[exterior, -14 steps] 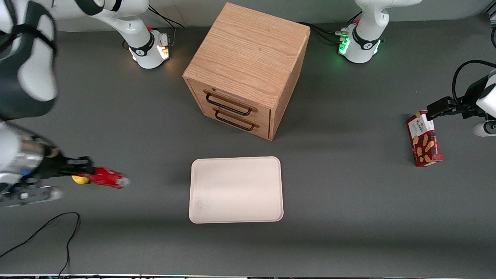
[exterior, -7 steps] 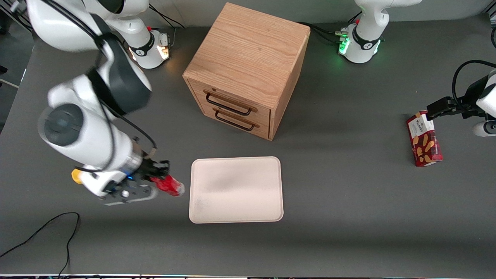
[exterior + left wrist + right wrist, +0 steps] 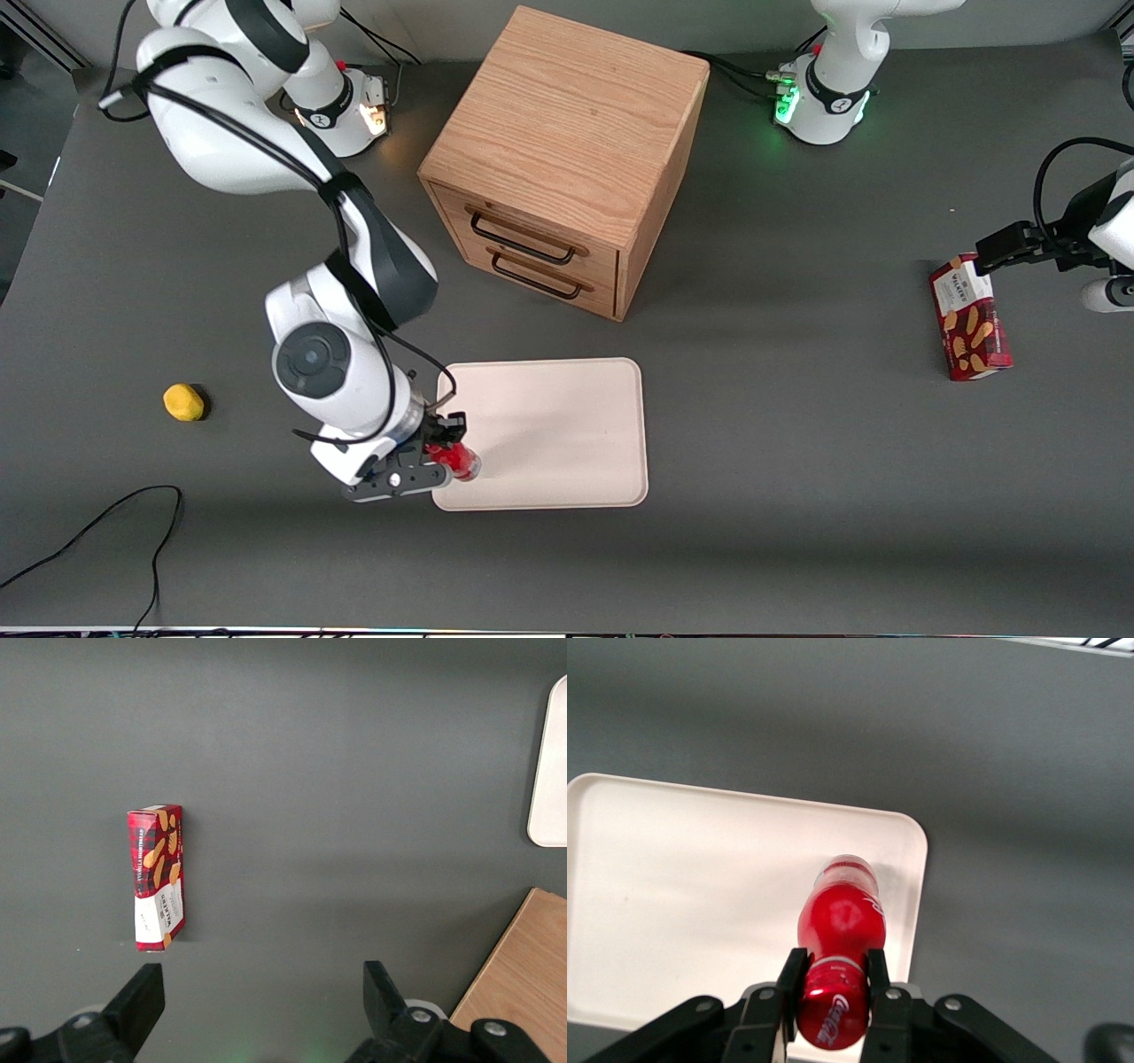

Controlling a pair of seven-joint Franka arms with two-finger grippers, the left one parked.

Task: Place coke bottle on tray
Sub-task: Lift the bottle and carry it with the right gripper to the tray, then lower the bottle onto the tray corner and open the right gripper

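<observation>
The coke bottle [image 3: 457, 461], small, red, with a red cap and white lettering, is held at its cap end by my right gripper [image 3: 443, 450], which is shut on it. It hangs over the corner of the cream-white tray [image 3: 567, 416] that lies nearest the front camera at the working arm's end. In the right wrist view the bottle [image 3: 838, 926] points away from the gripper [image 3: 833, 979], its silvery base over the tray [image 3: 682, 904] close to the rim. Whether the base touches the tray I cannot tell.
A wooden drawer cabinet [image 3: 567, 159] stands farther from the front camera than the tray. A yellow lemon-like ball [image 3: 183, 402] lies toward the working arm's end. A red biscuit box [image 3: 969, 330] lies toward the parked arm's end and shows in the left wrist view [image 3: 158, 877]. A black cable [image 3: 106, 523] lies near the table's front edge.
My right gripper has carried the coke bottle from beside the yellow ball toward the parked arm's end, to over the tray's near corner. The ball stays where it was.
</observation>
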